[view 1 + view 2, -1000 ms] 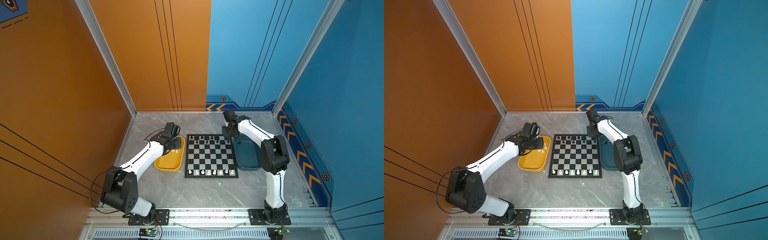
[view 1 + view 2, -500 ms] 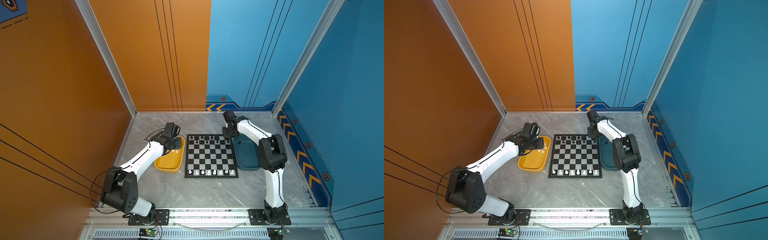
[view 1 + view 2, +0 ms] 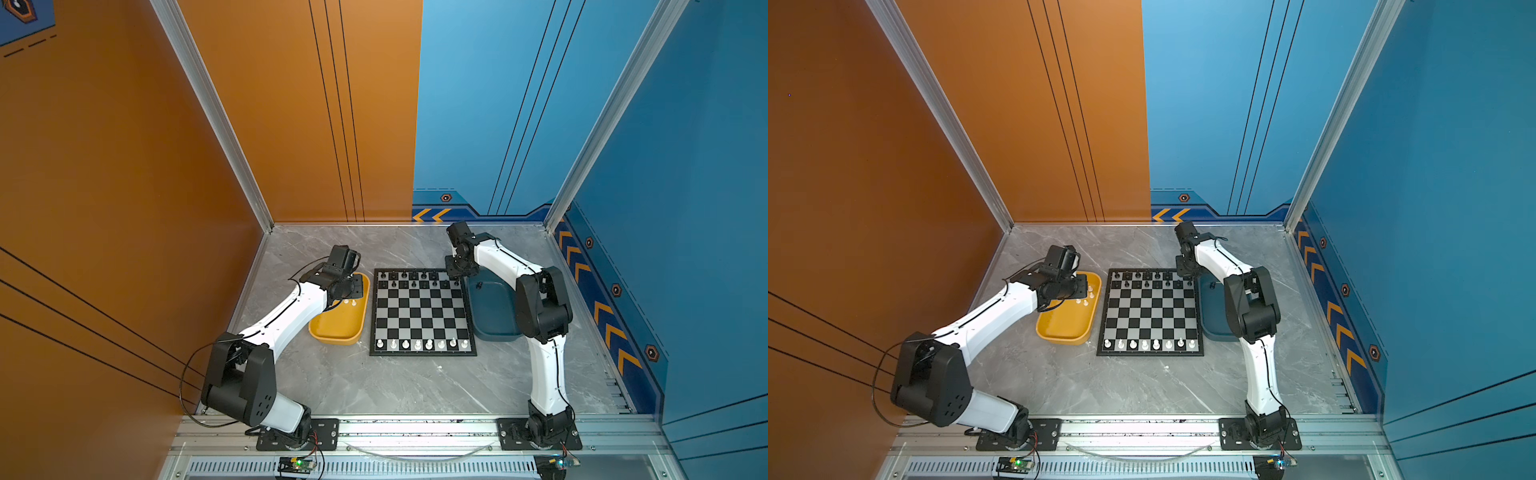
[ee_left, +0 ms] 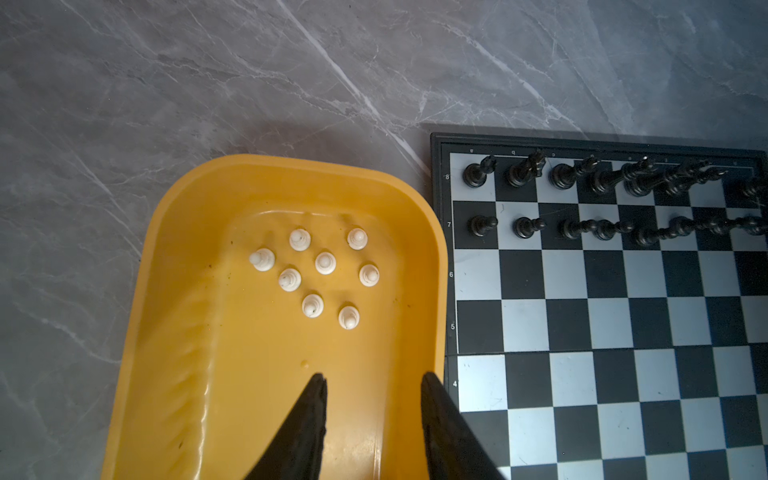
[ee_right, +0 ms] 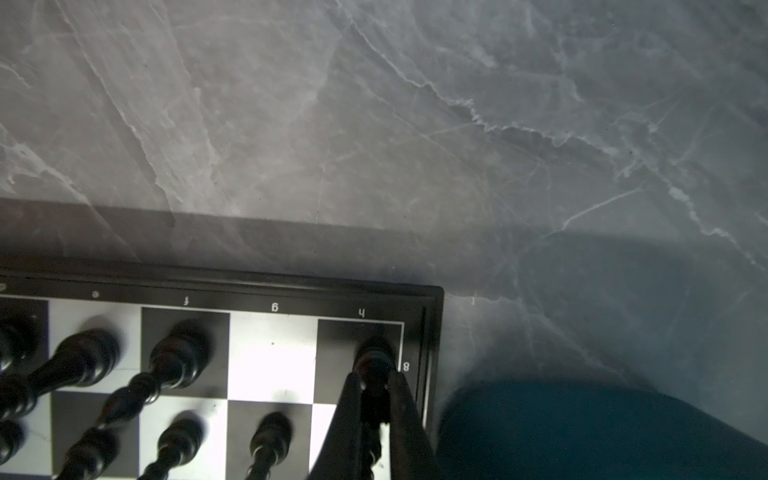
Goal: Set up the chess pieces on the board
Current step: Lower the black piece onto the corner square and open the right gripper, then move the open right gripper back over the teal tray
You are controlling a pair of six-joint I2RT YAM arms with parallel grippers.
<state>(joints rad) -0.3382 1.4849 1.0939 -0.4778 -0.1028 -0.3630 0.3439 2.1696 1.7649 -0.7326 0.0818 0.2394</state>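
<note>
My right pincer (image 5: 375,379) grips a black chessman (image 5: 374,358) at a corner square of the board (image 5: 208,279). I'd seat it centred and upright before letting go. My left pincer (image 4: 372,376) hangs open above 8 white pawns (image 4: 325,262).

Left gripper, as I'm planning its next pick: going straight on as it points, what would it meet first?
Probably the nearest white pawn in the yellow tray, ahead of the open left gripper; depth is unclear; perhaps the tray floor first.
</note>
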